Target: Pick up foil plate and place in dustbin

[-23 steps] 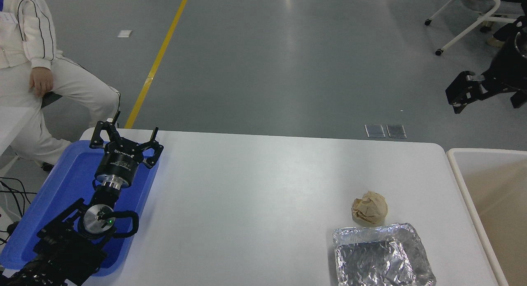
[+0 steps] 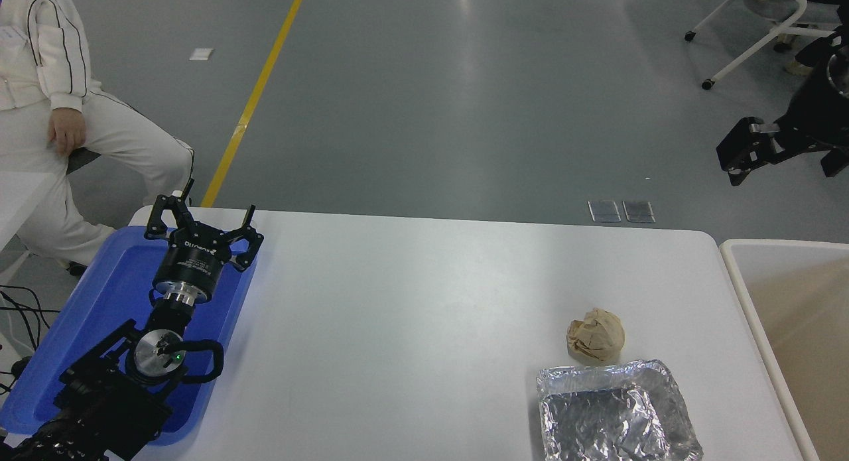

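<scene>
Comparing w/ the frame half a sec earlier, almost nothing is seen changed: only the right claw [image 2: 737, 161], held off the surface at the far right edge, is shifted very slightly; whether its fingers are apart or together cannot be told. The foil plate [image 2: 617, 413] is found at the near right of the surface [image 2: 424, 315], just behind it a tan paper ball [image 2: 595, 336], well apart from that claw, w/ the dustbin [image 2: 736, 262] beside the surface's right edge. The left claw [image 2: 202, 225] is parked over the blue tray [image 2: 99, 302], fingers spread.

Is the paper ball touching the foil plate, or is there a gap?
Cannot tell. In the head view the paper ball meets the foil plate's far rim, with no table visible between.
</scene>
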`<state>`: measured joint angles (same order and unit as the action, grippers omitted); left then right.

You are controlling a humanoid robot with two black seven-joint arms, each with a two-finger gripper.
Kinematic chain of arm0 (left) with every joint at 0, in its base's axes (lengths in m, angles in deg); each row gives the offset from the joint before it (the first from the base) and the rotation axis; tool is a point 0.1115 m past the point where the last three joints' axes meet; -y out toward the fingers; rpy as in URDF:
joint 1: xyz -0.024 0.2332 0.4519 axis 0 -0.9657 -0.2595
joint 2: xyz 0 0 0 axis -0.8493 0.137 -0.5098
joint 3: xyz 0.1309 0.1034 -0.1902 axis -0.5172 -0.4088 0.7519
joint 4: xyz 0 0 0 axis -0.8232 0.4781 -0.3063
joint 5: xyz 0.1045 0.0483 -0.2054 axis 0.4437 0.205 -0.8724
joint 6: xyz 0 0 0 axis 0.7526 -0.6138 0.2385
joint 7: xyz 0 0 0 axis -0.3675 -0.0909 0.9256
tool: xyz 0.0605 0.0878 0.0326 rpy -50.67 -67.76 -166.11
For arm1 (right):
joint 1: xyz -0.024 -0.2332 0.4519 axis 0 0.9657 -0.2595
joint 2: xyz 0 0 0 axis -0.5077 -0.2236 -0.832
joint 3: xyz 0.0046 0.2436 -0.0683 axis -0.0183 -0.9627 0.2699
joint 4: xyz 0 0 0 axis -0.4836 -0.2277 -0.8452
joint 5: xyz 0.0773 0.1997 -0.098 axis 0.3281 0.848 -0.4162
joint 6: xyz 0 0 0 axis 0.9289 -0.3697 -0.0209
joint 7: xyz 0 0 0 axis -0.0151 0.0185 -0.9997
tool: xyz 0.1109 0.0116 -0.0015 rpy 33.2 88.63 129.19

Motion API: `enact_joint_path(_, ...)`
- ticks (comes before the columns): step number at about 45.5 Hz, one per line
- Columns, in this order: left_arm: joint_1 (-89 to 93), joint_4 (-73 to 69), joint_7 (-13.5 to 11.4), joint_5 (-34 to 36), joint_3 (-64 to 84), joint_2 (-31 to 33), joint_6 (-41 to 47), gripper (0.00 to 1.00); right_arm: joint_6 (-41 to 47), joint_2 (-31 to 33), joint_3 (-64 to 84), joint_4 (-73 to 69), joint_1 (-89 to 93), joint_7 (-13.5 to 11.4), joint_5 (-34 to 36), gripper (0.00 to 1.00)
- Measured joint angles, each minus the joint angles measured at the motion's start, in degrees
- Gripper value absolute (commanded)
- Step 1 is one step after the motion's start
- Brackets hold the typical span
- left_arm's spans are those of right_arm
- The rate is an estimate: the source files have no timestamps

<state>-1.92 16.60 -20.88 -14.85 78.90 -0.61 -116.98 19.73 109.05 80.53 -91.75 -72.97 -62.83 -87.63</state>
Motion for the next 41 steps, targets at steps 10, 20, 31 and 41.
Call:
enact_joint_path(10, 0.01, 0.0, 0.0, 0.0, 0.0, 0.0, -0.04, 1.0, 0.0, -0.05, 0.02, 0.0, 0.07, 0.0, -0.02, 1.0)
enact_joint_path(20, 0.01, 0.0, 0.0, 0.0, 0.0, 0.0, -0.05, 1.0, 0.0, -0.06, 0.02, 0.0, 0.13, 0.0, -0.04, 1.0)
enact_joint_path(31, 0.0, 0.0, 0.0, 0.0, -0.02, 0.0, -0.07, 1.0, 0.0, -0.14, 0.0, 0.0, 0.13, 0.0, -0.03, 1.0)
enact_joint_path(41, -0.03, 0.0, 0.0, 0.0, -0.02, 0.0, -0.08, 1.0, 0.0, -0.05, 0.22, 0.0, -0.29, 0.0, -0.02, 1.0)
